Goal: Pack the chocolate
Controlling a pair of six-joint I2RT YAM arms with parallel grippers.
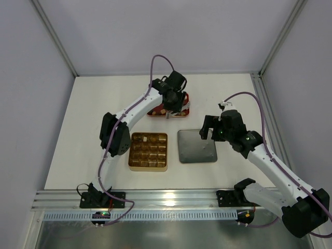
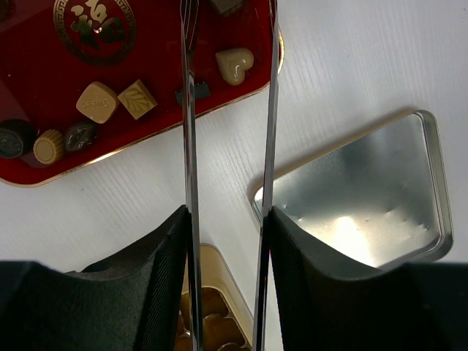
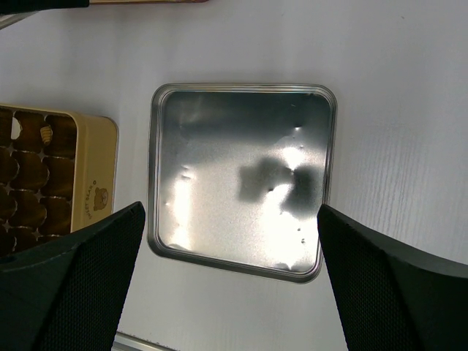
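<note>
Several chocolate pieces lie on the red tray [image 2: 36, 73]: a cream heart [image 2: 234, 64], two tan squares [image 2: 97, 102], and small round dark and light ones [image 2: 50, 145]. My left gripper [image 1: 169, 111] hangs over that tray. Its two long metal blades [image 2: 187, 146] stand apart on either side of the heart, touching nothing that I can see; their tips run off the top edge. A dark piece [image 2: 227, 6] shows between them at that edge. My right gripper [image 3: 230, 210] is wide open above the silver lid [image 3: 241, 175], holding nothing.
The gold gridded box [image 1: 148, 168] sits near the front at centre, with a few pieces in its far cells. The silver lid [image 1: 197, 146] lies to its right. The red tray [image 1: 185, 110] is behind them. An aluminium rail runs along the near edge.
</note>
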